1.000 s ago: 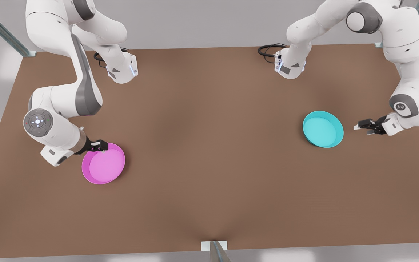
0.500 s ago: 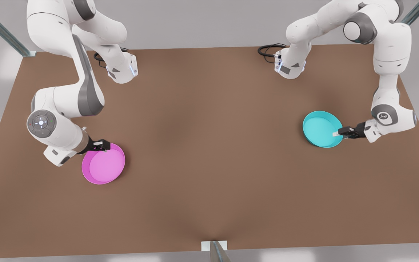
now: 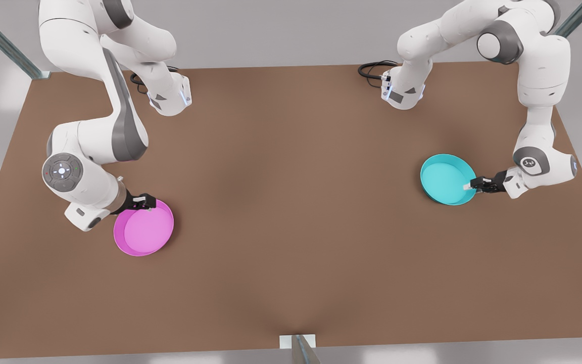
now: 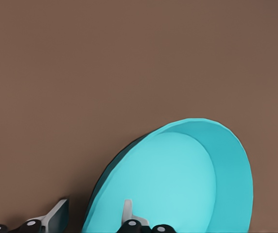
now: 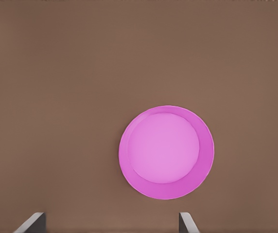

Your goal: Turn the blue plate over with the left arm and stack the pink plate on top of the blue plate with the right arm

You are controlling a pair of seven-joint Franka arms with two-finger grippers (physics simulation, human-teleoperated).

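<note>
The blue plate (image 3: pixel 445 179) (image 4: pixel 168 184) lies open side up on the brown table at the front view's right. My left gripper (image 3: pixel 469 186) (image 4: pixel 94 206) is open at its rim on the front view's right side. One finger (image 4: pixel 128 213) is inside the dish and the other (image 4: pixel 56 216) outside. The pink plate (image 3: pixel 144 232) (image 5: pixel 165 151) lies open side up at the front view's left. My right gripper (image 3: pixel 144 202) (image 5: pixel 111 218) hovers open over its far rim, holding nothing.
Both arm bases (image 3: pixel 170 98) (image 3: pixel 402 91) stand at the table's far edge, with a black cable (image 3: pixel 372 68) beside the one on the front view's right. A metal post (image 3: pixel 298 349) sits at the near edge. Bare brown table (image 3: pixel 291 202) spreads between the plates.
The left gripper has swung in from beyond the blue plate onto its rim, then held still. The right arm has shifted slightly over the pink plate. Neither plate has moved.
</note>
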